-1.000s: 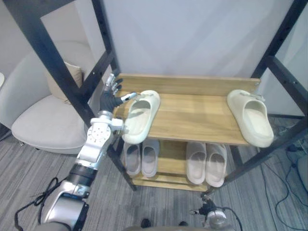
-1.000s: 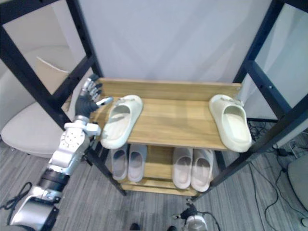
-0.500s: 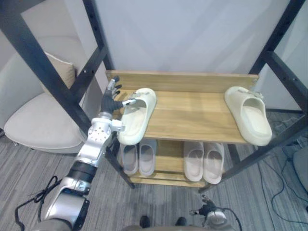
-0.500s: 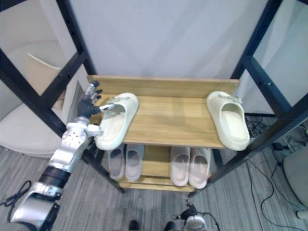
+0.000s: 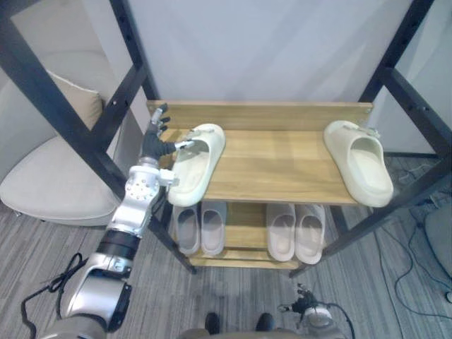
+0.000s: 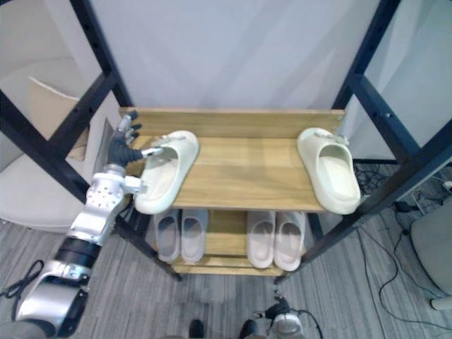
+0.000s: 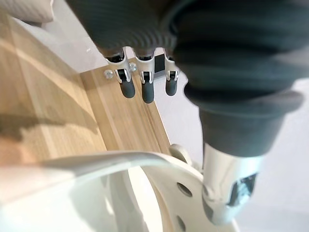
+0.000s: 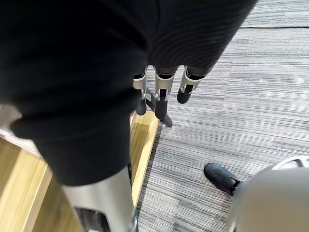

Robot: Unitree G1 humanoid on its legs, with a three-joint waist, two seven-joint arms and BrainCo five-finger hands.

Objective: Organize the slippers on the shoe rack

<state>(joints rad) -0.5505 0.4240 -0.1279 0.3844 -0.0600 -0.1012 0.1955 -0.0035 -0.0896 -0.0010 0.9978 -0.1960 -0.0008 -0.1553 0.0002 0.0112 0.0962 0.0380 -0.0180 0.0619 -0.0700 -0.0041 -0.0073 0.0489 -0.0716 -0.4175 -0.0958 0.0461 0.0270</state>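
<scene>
Straight-fingered and gripping nothing, the left hand (image 5: 157, 138) stands at the left end of the top shelf (image 5: 282, 166) of the shoe rack (image 5: 261, 113). Its fingers point toward the back rail, and its thumb (image 7: 227, 186) appears to rest on the strap edge of the left cream slipper (image 5: 194, 164). That slipper lies toe toward the back and a little askew, its heel hanging past the shelf's front edge. The step in hand looks like taking or nudging this slipper toward its mate. To do it well, the hand should either close thumb and fingers across the strap or press flat fingers low along the slipper's outer side, so that it slides rather than tips off the front. Drawing it fully onto the board first seems wise. Below, on the lower shelf (image 5: 247, 236), the left pale pair (image 5: 213, 224) and the right pale pair (image 5: 282, 233) each sit side by side. Well apart, at the right end of the top shelf, the right cream slipper (image 5: 359, 162) lies alone, its heel likewise past the front edge, so the cream pair is not yet together. Over the carpet (image 8: 251, 96), the right hand (image 8: 161, 94) hangs with loose, empty fingers.
</scene>
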